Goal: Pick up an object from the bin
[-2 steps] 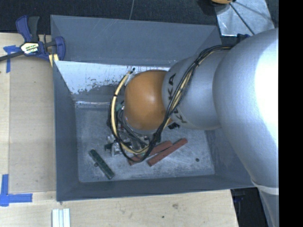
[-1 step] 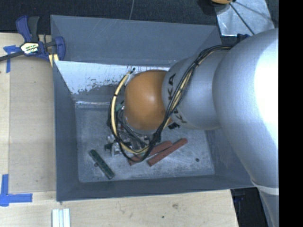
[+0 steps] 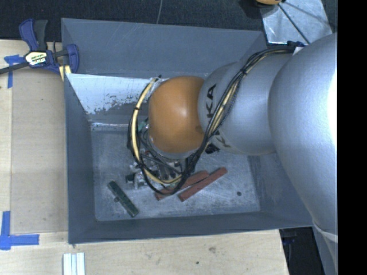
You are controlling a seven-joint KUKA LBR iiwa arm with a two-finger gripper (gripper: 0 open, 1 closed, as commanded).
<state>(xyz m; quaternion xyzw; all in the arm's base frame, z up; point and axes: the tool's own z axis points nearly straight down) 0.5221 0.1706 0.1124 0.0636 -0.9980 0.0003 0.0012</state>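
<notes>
- The gripper (image 3: pixel 141 175) is low in the middle of the bin, close over the floor. The wrist and its cables hide it from above, so I cannot tell whether it is wide, narrow or holding anything.
- The silver arm (image 3: pixel 275 102) reaches in from the right and covers the bin's right far part.
- The grey metal bin (image 3: pixel 80 171) has a bare, scuffed floor to the left of the gripper.
- The orange cover (image 3: pixel 175 113) sits on the wrist right above the gripper, with yellow and black cables (image 3: pixel 136 125) looping down its left side.
- Two red-brown sticks (image 3: pixel 198 183) lie side by side, just to the right and near side of the gripper. Their long axis runs from near-left to far-right, and their left end reaches under the cable loop.
- A dark flat bar (image 3: pixel 123 198) lies to the left and near side of the gripper, apart from it. Its long axis runs from far-left to near-right.
- Judged from this, the sticks are the closer pick. A grasp would want the jaws set across their long axis, after a short shift right and nearer.
</notes>
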